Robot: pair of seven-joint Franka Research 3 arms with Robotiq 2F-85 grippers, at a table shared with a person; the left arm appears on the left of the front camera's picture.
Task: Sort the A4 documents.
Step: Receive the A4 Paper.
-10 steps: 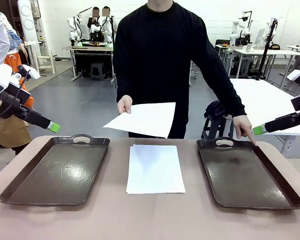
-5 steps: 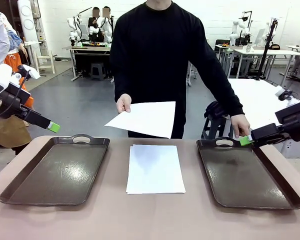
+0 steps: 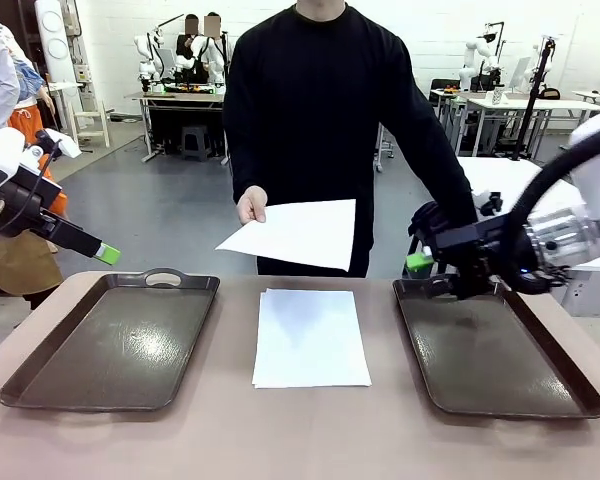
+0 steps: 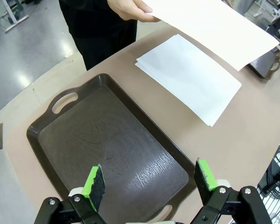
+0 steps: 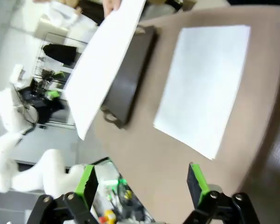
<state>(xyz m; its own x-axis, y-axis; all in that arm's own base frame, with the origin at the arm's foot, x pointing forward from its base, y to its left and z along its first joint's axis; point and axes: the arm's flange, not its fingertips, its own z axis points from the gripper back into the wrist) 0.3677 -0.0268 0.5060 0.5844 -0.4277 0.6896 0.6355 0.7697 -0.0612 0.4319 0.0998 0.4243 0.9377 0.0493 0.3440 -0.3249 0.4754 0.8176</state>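
Left gripper (image 4: 150,179) and right gripper (image 5: 140,179) gaped empty; a hand (image 3: 250,207) held a thin white paper sheet (image 3: 300,233) at the surface's (image 3: 310,430) twelve o'clock.

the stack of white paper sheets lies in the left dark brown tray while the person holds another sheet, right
No: the front view shows the stack of white paper sheets on the tan table between the two dark brown trays; the person does hold another sheet.

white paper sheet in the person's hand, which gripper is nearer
Right. The right gripper sits just to the right of the held white paper sheet; the left gripper hangs farther off to its left.
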